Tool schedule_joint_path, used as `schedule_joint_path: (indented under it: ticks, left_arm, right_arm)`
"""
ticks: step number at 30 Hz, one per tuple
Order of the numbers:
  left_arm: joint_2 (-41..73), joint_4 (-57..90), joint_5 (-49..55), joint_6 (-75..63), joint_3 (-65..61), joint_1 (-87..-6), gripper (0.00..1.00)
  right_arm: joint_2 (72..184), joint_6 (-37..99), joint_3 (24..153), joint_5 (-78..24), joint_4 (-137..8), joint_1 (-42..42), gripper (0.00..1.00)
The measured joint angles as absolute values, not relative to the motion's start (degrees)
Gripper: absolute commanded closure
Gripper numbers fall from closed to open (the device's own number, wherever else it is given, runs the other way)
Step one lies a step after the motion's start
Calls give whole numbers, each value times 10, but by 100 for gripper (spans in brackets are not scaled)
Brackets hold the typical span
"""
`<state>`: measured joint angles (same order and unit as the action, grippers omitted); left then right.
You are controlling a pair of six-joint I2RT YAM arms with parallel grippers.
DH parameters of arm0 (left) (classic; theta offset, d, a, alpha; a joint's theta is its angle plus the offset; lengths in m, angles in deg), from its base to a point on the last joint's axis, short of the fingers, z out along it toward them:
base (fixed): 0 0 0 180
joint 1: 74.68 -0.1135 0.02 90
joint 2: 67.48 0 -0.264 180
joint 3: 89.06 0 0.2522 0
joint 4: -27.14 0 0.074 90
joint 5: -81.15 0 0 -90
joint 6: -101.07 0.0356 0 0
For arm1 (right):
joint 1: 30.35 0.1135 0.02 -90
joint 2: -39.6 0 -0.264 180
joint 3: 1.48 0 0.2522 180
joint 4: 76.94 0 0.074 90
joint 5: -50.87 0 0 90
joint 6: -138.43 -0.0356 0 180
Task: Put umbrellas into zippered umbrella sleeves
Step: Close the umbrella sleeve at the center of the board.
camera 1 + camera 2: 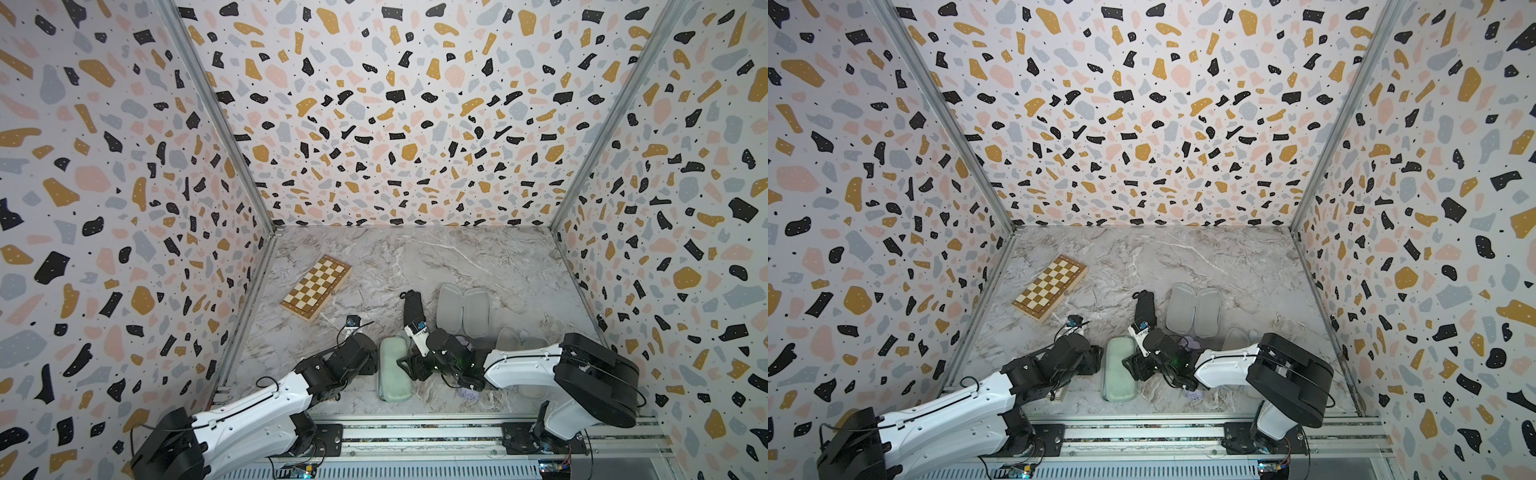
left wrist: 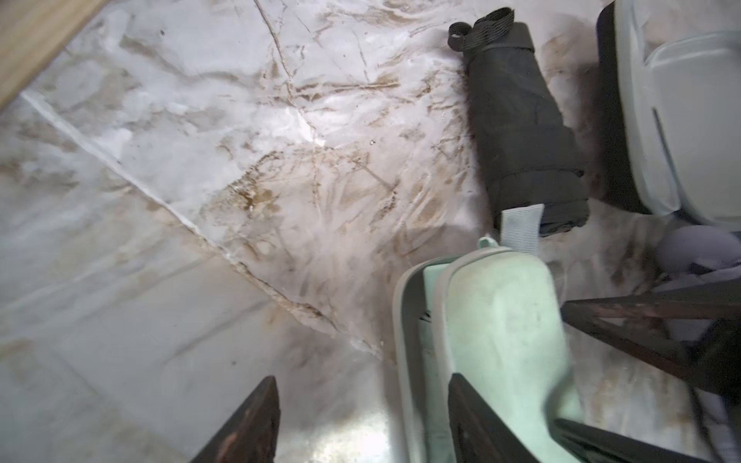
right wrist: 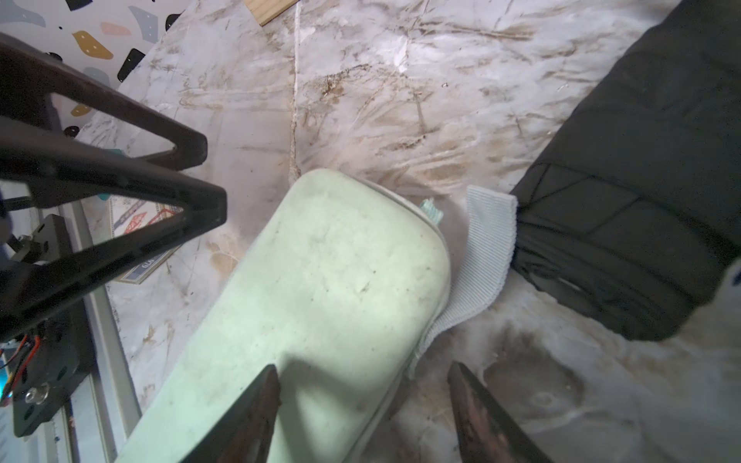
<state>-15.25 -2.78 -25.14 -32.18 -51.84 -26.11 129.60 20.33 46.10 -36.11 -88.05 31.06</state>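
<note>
Left tool [image 2: 363, 379], right tool [image 3: 363, 365] gape empty over mint case [image 1: 392, 370]; black umbrella [image 1: 412, 309], chessboard [image 1: 316, 287] beyond.

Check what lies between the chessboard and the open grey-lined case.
The black umbrella lies there, close beside the case; the rest toward the chessboard is bare marble. Both top views show it.

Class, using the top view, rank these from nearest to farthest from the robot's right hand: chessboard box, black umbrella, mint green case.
1. Mint green case: front centre, directly beside the right hand.
2. Black umbrella: just behind the case, mid-table.
3. Chessboard box: farthest, back left near the wall.
</note>
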Motion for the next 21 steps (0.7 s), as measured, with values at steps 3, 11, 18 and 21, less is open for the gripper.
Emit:
schedule_joint_path:
  ticks: [3,11,18,21]
  left_arm:
    - [-165,-5,-229,-327,-535,-261,16]
    - [-117,95,-147,-353,-578,-261,16]
    - [-52,148,-103,-370,-562,-262,38]
    - [-55,146,-100,-379,-562,-262,46]
  right_arm:
    - [1297,202,461,-358,-885,311,25]
    - [1298,202,459,-326,-904,303,22]
    - [1277,213,434,-308,-907,289,21]
    - [1244,218,403,-289,-914,267,22]
